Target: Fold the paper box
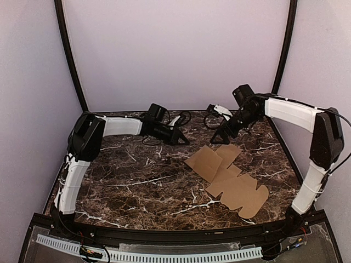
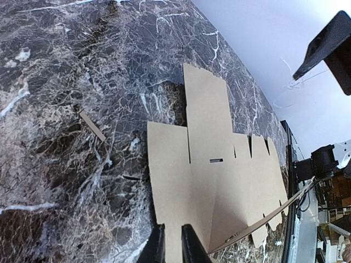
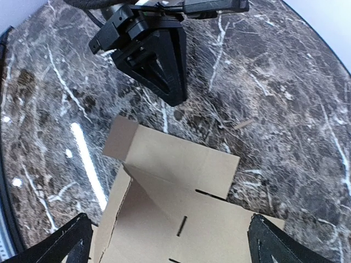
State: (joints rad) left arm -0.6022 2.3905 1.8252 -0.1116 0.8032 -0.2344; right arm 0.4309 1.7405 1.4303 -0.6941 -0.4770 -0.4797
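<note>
Lying unfolded: paper box, brown die-cut sheet with flaps | left end effector together | right end effector apart

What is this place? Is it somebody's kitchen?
Probably a robot test booth, not a kitchen: a left arm and right arm are bolted to a marble-look table, plain walls close it in, and a flat paper box lies there.
</note>
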